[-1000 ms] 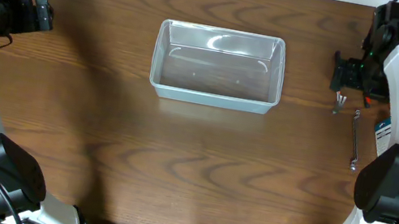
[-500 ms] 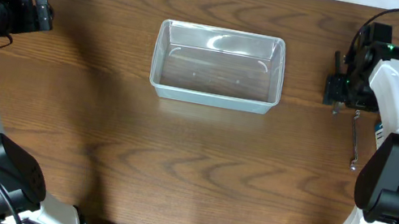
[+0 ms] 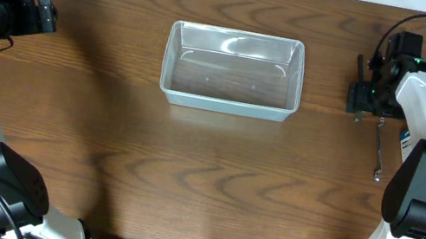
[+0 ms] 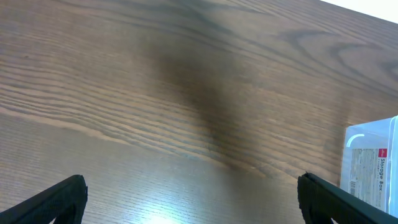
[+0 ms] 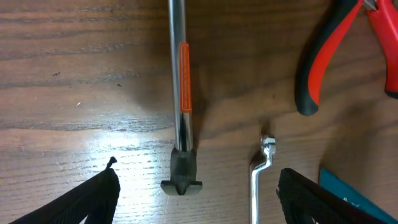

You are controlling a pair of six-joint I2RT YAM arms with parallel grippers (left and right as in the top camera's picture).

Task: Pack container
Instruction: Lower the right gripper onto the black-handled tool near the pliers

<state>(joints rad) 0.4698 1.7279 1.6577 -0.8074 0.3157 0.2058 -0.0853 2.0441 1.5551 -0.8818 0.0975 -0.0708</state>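
On the right of the table, centre your right gripper (jaws spread, empty) over the orange-striped steel bar before lowering and closing

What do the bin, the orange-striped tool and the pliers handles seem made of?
Bin: clear glossy plastic; the table shows through. Orange-striped tool: shiny metal shaft, likely steel. Pliers handles: red-and-black grips, probably rubbery plastic, matte.

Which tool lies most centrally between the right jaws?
The chrome bar with the orange strip: it runs nearly midway between them. The bent silver wrench lies off to one side, the red pliers farther out.
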